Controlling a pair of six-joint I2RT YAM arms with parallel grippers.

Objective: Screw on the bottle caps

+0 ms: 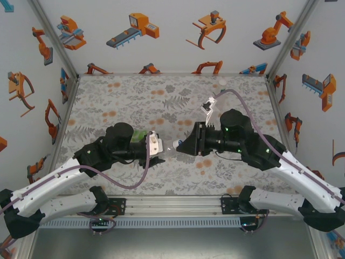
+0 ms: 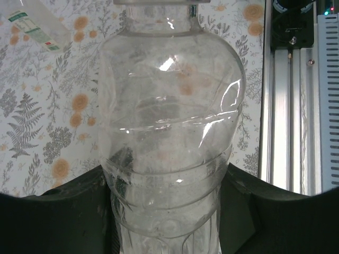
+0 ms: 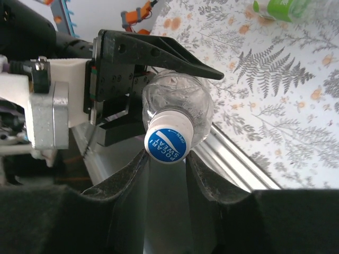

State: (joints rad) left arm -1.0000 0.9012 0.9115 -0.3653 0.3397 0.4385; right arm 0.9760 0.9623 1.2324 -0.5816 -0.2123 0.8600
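A colourless bottle (image 2: 169, 116) is held tilted, cap end higher, between the two arms, and my left gripper (image 2: 167, 170) is shut on its lower body. The bottle's white cap with a blue top (image 3: 167, 139) sits on the neck, facing the right wrist camera. My right gripper (image 3: 166, 154) is shut on that cap, one fingertip touching each side of it. From above, the left gripper (image 1: 158, 147) and right gripper (image 1: 184, 144) face each other with the bottle (image 1: 170, 144) between them. The squat green bottle (image 1: 141, 134) lies behind the left gripper.
A second colourless bottle with a label (image 1: 209, 104) lies on the patterned table behind the right arm. A small pale round thing (image 1: 222, 82), perhaps a cap, rests near the back wall. The aluminium rail (image 2: 280, 106) runs along the near edge.
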